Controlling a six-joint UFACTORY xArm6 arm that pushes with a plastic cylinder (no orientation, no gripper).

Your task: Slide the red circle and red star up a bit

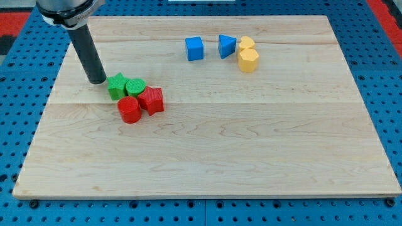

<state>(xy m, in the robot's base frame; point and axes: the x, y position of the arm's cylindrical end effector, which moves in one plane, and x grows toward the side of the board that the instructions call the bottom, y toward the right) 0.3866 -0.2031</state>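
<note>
Blue perforated flooring frames the pale wooden bench [251,157], and my tip [97,81] sits down just left of the green star [115,85], well up and left of the targets. No end effector here to spread or pinch, only a bare rod. Red circle [129,110] and red star [151,100] sit touching, right below the green circle [135,87]. Best bet, I reckon: swing round beneath the reds and push upward gently, expecting the greens to ride along. Blue cube [195,48], blue triangle [227,46] and two yellow blocks [247,55] wait far off. No readable writing anywhere.
</note>
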